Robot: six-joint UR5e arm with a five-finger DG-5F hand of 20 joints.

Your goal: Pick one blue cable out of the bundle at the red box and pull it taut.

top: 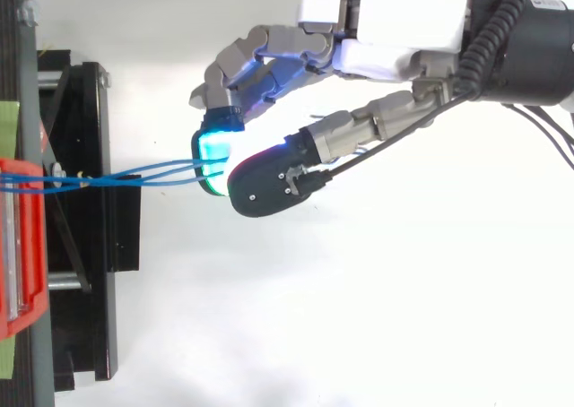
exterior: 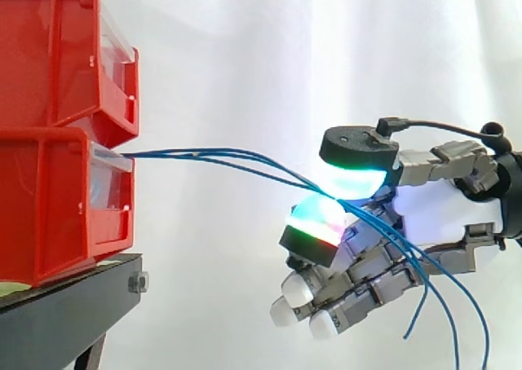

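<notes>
The blue cables (exterior: 196,153) come out of the front of the lower red box (exterior: 49,215) and run across the open gap to the hand (exterior: 440,211), where they are squeezed between two glowing pads (exterior: 359,178), the thumb on top and a finger under it. The hand is clamped on them, and its other fingers are curled below. From above, the blue cables (top: 99,177) look like more than one line going into the pinch, so a pull might drag a few of them and not just one. They bend a little on the way, so they do not look tight yet. The pinch is small, so a hard pull could make them slip out. The red box sits near the edge of the black stand (exterior: 65,305) and a strong tug might slide or tip it. I cannot see how many cables are really between the pads, or where they are tied inside the box. The loose ends (exterior: 457,305) hang past the palm and run off the bottom of the side view
</notes>
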